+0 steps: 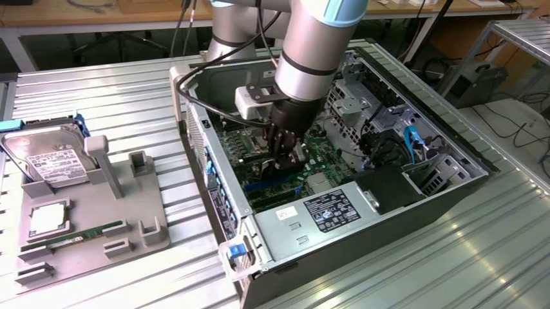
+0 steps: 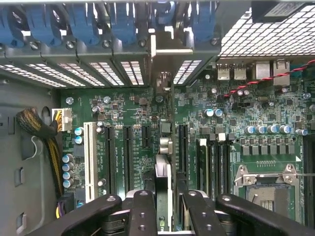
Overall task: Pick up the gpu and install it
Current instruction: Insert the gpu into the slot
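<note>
Black ribbed fingers of the gripper fill the foreground of the wrist view, closed on the top edge of the gpu, a thin black expansion card seen edge-on with its silver metal bracket at the far end against the slotted rear wall of the case. The card stands upright over the green motherboard, lined up lengthwise with the long black expansion slots, apparently so that its bottom edge can go straight down into one of them; whether it is seated or just above the slot I cannot tell. In the exterior view the silver-grey robot arm reaches steeply down into the open grey computer case, which lies on its side (that leaves the board facing upward and open to a vertical approach). On the exterior view's left a grey moulded parts tray sits on the ribbed metal table, holding a silver hard drive with a white label and a slim green RAM stick, well apart from the case.
</note>
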`<state>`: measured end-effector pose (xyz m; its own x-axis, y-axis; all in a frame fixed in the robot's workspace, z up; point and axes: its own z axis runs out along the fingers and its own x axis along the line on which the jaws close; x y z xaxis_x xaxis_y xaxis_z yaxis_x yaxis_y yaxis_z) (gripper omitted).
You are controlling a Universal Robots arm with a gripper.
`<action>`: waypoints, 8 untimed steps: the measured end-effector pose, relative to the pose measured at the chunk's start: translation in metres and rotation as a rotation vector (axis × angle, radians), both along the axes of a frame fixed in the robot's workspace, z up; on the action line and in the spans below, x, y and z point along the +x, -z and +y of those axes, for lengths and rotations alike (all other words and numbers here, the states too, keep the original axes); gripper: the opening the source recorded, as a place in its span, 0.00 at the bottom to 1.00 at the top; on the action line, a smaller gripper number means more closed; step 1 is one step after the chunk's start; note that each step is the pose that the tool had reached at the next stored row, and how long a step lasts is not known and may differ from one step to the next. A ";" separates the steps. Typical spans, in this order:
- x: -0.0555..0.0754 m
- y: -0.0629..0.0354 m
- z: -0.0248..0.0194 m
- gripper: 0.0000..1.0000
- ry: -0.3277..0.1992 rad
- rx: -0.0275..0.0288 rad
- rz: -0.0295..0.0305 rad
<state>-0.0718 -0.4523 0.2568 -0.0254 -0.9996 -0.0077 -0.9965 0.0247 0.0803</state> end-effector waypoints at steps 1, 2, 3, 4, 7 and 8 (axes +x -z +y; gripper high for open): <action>0.000 0.0009 -0.0001 0.26 0.000 -0.0009 0.0006; -0.001 0.0020 -0.0001 0.26 0.000 -0.0014 0.0011; -0.001 0.0027 -0.0001 0.26 0.000 -0.0011 0.0012; -0.002 0.0032 -0.0001 0.26 0.000 -0.0008 0.0011; -0.004 0.0039 0.0002 0.26 0.000 0.0010 0.0012; -0.004 0.0036 0.0001 0.26 0.000 0.0002 0.0020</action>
<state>-0.0758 -0.4522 0.2532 -0.0253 -0.9996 -0.0079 -0.9963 0.0246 0.0823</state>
